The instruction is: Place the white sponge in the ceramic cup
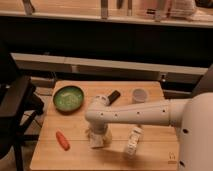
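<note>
1. Sponge (100,144) at front of table (80,156), left of bottle (132,141), mostly hidden beneath gripper (96,136).
2. Gripper down at it, jaws apart; straddling or only touching, cannot tell.
3. Grasp step, judging by pose. Next: close on sponge, lift, carry back-right to cup (139,95), release above it.

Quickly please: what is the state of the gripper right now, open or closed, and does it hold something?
Gripper: open, down at the white sponge, which lies on the table; nothing is lifted.
</note>
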Available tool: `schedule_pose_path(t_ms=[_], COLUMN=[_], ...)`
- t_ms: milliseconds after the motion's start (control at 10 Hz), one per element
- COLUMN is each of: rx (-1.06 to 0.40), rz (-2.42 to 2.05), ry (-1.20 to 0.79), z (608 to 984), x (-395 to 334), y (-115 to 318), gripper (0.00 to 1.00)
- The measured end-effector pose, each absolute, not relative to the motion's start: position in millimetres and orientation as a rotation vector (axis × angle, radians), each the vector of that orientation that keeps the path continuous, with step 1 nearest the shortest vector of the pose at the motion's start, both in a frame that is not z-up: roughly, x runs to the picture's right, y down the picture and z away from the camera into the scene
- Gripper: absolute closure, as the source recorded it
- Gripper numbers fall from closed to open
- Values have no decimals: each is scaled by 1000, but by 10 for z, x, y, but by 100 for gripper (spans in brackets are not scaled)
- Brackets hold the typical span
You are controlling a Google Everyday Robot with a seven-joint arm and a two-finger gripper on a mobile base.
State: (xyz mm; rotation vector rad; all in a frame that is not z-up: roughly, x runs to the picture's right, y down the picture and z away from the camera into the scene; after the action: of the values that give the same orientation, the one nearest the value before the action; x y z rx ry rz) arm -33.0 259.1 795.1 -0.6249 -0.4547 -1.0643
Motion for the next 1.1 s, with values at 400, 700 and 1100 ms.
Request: schedule_pose_path(t_ms=[400, 700, 1100], rx=[-634, -640, -645], rz=[-1068, -1068, -1065], ry=[-458, -462, -466], z=[7962, 7960, 7957], x=[-331, -325, -306], y=[2598, 2605, 2600], gripper=[20, 20, 38])
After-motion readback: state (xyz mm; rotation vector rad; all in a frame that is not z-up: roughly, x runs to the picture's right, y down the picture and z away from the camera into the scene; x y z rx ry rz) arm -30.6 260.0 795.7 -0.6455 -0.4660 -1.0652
